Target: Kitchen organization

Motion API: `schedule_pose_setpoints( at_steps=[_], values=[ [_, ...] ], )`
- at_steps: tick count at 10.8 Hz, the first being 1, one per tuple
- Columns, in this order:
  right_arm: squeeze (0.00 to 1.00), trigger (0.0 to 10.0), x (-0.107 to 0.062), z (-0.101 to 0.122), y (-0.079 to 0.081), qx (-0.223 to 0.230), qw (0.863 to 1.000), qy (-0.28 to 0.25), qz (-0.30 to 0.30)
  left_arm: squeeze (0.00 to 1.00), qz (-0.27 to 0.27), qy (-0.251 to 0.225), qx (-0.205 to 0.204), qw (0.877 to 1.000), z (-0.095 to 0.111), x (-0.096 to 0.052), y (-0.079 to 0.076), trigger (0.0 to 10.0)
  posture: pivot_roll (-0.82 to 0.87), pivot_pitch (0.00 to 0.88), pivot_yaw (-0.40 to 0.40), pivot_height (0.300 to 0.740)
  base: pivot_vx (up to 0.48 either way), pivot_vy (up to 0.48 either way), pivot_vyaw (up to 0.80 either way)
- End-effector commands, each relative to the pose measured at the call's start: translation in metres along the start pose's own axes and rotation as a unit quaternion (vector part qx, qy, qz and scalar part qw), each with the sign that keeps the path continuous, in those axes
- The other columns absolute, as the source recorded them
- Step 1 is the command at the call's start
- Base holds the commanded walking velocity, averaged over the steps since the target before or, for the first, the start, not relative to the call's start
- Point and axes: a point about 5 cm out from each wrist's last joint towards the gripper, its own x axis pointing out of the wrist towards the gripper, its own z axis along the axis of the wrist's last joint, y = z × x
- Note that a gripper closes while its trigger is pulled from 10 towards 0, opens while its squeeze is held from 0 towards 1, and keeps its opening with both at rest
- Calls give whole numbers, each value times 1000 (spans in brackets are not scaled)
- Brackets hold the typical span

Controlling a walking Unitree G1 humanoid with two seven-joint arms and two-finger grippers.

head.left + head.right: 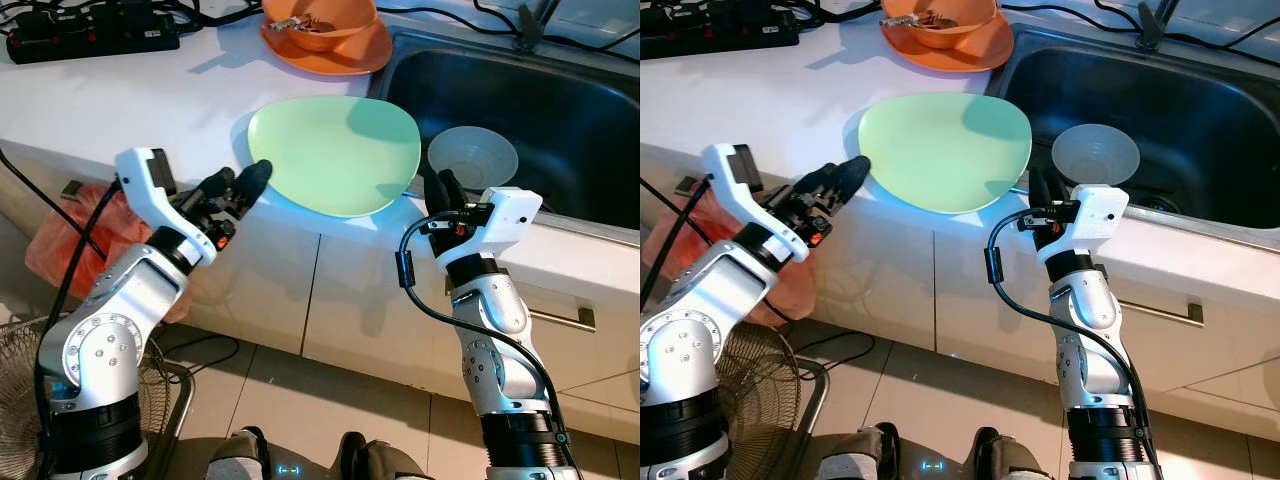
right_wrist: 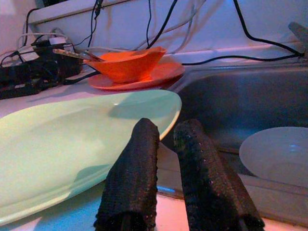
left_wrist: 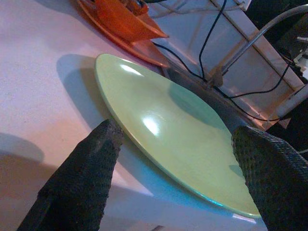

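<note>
A pale green plate lies flat on the white counter, just left of the sink and close to the counter's front edge. My left gripper is open at the plate's left front rim. In the left wrist view its fingertips stand wide apart in front of the rim, holding nothing. My right gripper rises at the plate's right front edge, between the plate and the sink. Its two fingers lie close together with nothing between them.
A translucent bowl sits in the dark sink. An orange bowl on an orange plate stands behind the green plate. A black power strip lies back left. A red bag and a fan are below left.
</note>
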Motion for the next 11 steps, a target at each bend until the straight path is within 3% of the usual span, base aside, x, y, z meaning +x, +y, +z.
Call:
schedule_pose_setpoints(
  at_steps=[1,2,6,8,11],
  values=[
    [0,10000,-1,-2,-4,5,1000,8,-5,0,-17,1,-9,1000,-1,2,-4,10000,124,198,-66,740,0,0,0],
    [0,10000,0,-2,-4,5,1000,8,-5,0,-20,1,-17,1000,-3,3,-4,10000,123,200,-66,740,0,0,0],
    [0,10000,0,-2,-3,5,1000,7,-5,0,-47,-7,-126,991,-8,21,-23,10000,117,204,-62,740,0,0,0],
    [0,10000,0,-1,-3,5,1000,6,-6,0,-30,15,-112,993,-2,26,-22,10000,118,209,-56,740,0,0,0],
    [0,10000,-1,-2,-3,7,1000,8,-4,0,2,20,-97,995,10,18,-15,10000,128,217,-57,740,0,0,0]
  ],
)
